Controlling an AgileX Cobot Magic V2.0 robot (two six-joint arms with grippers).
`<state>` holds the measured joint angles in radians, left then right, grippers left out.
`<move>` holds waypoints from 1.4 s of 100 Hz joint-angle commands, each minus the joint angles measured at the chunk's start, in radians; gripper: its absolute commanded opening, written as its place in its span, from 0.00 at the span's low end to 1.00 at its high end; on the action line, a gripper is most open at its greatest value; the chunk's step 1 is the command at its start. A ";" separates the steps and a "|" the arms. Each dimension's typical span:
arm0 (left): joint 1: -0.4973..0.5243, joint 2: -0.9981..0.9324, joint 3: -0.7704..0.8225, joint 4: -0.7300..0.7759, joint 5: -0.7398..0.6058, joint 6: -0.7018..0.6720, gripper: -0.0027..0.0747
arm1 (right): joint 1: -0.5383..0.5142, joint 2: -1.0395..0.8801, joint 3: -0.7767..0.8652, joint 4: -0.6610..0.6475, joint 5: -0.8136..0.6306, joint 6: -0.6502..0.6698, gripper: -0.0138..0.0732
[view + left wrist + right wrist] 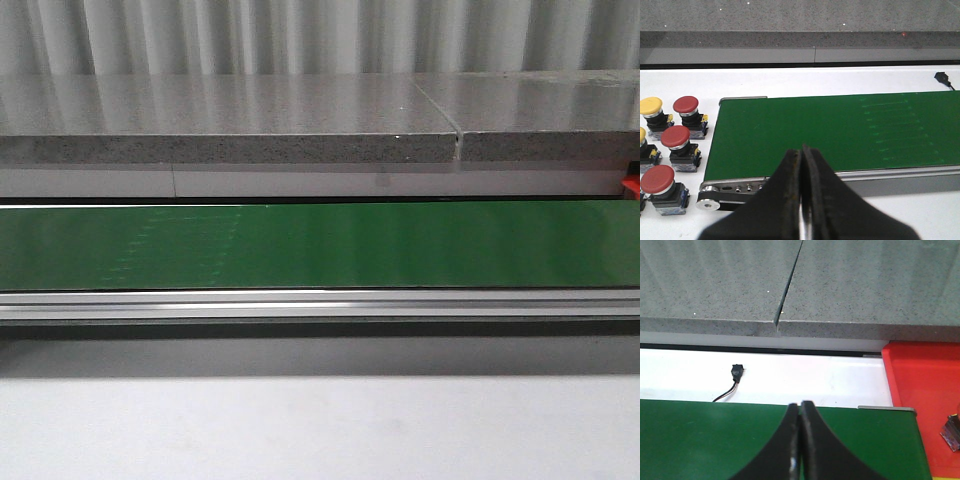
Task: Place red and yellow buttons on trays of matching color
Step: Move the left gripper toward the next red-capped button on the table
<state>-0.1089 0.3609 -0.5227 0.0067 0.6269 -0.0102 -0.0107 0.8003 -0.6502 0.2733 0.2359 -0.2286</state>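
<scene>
In the left wrist view, three red buttons (pixel 675 136) and two yellow buttons (pixel 650 105) stand on the white table beside the end of the green conveyor belt (pixel 840 130). My left gripper (pixel 801 150) hovers over the belt's near edge, shut and empty, to the right of the buttons. In the right wrist view, the red tray (pixel 925 390) lies past the belt's other end, with a grey part of a button (pixel 952 432) showing on it at the frame edge. A yellow strip (pixel 945 478) shows just below the tray. My right gripper (pixel 800 404) is shut and empty over the belt.
A grey stone ledge (pixel 230 120) runs behind the belt (pixel 320 245), with a seam (pixel 457 140) in it. A small black connector with a wire (pixel 736 372) lies on the white table behind the belt. A silver rail (pixel 320 303) borders the belt's front.
</scene>
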 commanded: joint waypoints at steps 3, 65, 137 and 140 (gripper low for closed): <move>-0.006 0.008 -0.027 -0.007 -0.077 -0.005 0.01 | 0.003 -0.009 -0.029 0.003 -0.068 -0.012 0.02; -0.006 0.008 -0.027 0.006 -0.103 -0.004 0.80 | 0.003 -0.009 -0.029 0.003 -0.068 -0.012 0.02; 0.194 0.481 -0.213 0.236 -0.077 -0.541 0.79 | 0.003 -0.009 -0.029 0.003 -0.068 -0.012 0.02; 0.211 0.503 -0.213 0.214 -0.077 -0.541 0.79 | 0.003 -0.009 -0.029 0.003 -0.068 -0.012 0.02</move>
<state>0.0604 0.8113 -0.6997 0.2485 0.6170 -0.5349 -0.0107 0.8003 -0.6502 0.2751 0.2359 -0.2310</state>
